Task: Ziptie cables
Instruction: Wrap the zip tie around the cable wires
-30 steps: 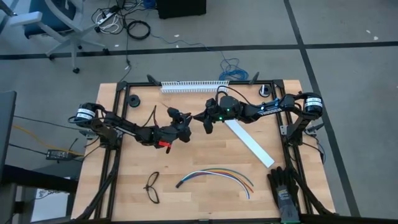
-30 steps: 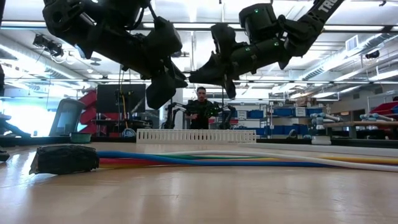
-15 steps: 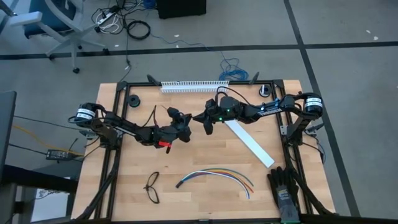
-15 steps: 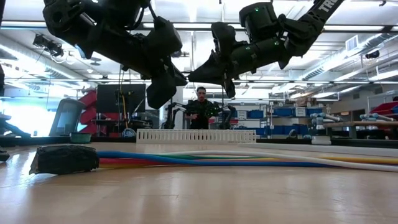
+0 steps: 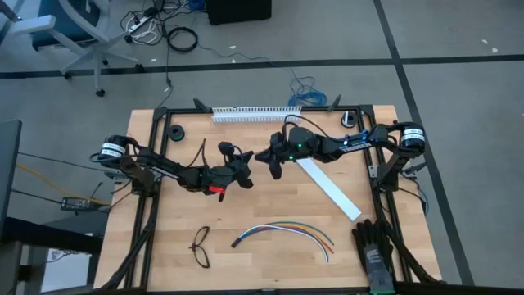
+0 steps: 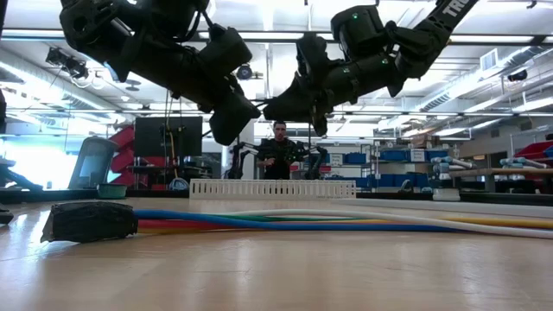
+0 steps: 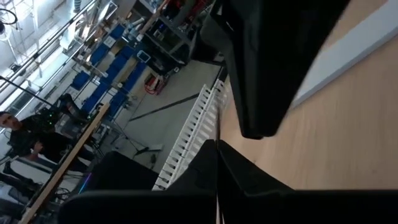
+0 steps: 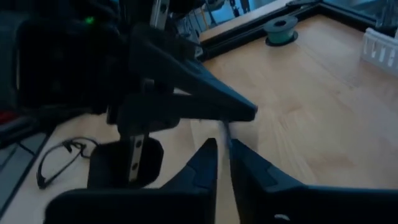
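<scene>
So the ziptie [image 7: 217,180] is up in the air over the middle of the table, and from the left wrist view it's just a hair-thin straight strip sticking out between the tips of the left gripper [image 5: 244,170], which is clamped closed on it as far as we can see. The right gripper [image 5: 265,158] sits nose to nose with it, tips almost touching. That one is just opening to let go of the strip. Our guess is they're meeting up high like this to pass or re-seat the ziptie, since something that thin would be a pain to pinch flat off the wood.

The cables [image 5: 282,232] are well apart from all this, down at the near edge. They form a loose curved fan of white, blue, orange, yellow and green wires, joined at a dark left end, with nothing around them yet.

Black glasses [image 5: 201,246] lie to their left, and a flat white strip [image 5: 327,187] lies to the right of the grippers.
</scene>
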`<control>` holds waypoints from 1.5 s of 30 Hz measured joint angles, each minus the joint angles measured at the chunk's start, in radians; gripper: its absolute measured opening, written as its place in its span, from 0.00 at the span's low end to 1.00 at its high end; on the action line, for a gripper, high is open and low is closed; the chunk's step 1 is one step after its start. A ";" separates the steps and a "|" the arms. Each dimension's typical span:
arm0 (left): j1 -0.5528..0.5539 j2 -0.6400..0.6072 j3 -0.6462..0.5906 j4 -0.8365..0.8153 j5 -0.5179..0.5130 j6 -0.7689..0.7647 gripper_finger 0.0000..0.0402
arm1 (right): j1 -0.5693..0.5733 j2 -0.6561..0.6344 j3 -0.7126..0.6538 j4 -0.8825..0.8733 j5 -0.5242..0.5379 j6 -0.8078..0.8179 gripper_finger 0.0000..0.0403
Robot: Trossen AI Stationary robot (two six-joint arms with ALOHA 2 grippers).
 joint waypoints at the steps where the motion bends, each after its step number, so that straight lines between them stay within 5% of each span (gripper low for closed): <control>1: 0.000 0.000 0.000 -0.001 0.000 -0.002 0.01 | 0.000 0.000 0.000 0.000 -0.002 -0.014 0.13; 9: 0.010 0.000 -0.005 -0.034 0.000 -0.138 0.00 | -0.015 -0.024 0.000 -0.029 -0.028 -0.111 0.33; 16: 0.031 -0.010 -0.035 -0.016 0.030 -0.278 0.00 | -0.049 -0.127 0.000 -0.263 -0.040 -0.163 0.36; 27: 0.096 -0.040 -0.239 0.488 0.287 -0.422 0.00 | 0.036 -0.151 0.000 -0.472 0.166 -0.310 0.28; 35: 0.182 -0.039 -0.384 0.738 0.537 -0.678 0.00 | 0.120 -0.150 -0.029 -0.431 0.260 -0.338 0.24; 45: 0.232 -0.039 -0.389 0.839 0.663 -0.854 0.00 | 0.157 -0.148 -0.192 -0.008 0.272 -0.353 0.23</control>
